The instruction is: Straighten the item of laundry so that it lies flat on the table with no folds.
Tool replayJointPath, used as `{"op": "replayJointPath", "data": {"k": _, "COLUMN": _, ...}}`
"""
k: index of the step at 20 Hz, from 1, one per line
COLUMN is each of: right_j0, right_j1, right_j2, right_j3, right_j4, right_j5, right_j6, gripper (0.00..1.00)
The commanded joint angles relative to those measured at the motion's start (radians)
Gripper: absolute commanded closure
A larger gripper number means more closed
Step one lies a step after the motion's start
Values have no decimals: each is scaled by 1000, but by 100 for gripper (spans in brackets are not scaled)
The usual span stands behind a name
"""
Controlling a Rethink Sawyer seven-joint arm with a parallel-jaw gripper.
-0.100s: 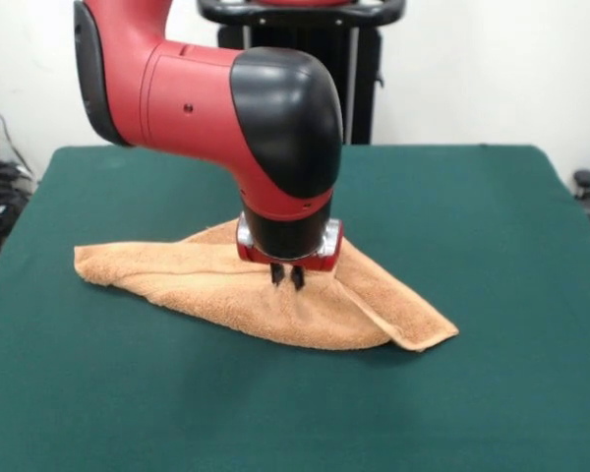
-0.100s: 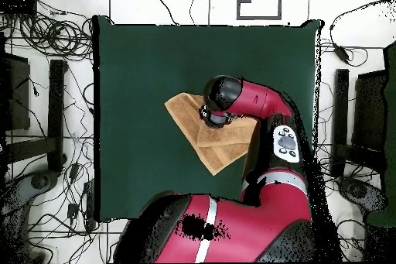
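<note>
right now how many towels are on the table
1. A single peach-orange towel lies folded near the middle of the green table, directly under the tool, whose tips reach down to it. The arm covers part of the table in the overhead view.

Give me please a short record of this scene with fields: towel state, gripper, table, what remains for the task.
towel: peach-orange terry towel, folded over itself into a long wedge shape, not flat
gripper: gripper down on the towel near its middle, fingertips close together, appears shut on the cloth
arm: red and black arm directly above the towel
table: dark green table, the towel lies near its centre
remaining: the fold is not yet opened; the towel is not yet spread flat
</note>
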Motion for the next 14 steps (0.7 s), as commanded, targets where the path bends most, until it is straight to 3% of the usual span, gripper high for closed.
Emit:
{"op": "replayJointPath", "data": {"k": 1, "right_j0": 21, "right_j1": -23, "right_j2": 0, "right_j3": -12, "right_j4": -41, "right_j5": 60, "right_j6": 106, "gripper": 0}}
{"op": "replayJointPath", "data": {"k": 3, "right_j0": 12, "right_j1": -3, "right_j2": 17, "right_j3": -31, "right_j4": -46, "right_j5": 3, "right_j6": 79, "gripper": 0}}
{"op": "replayJointPath", "data": {"k": 14, "right_j0": 4, "right_j1": -40, "right_j2": 34, "right_j3": 13, "right_j4": -2, "right_j5": 39, "right_j6": 111, "gripper": 0}}
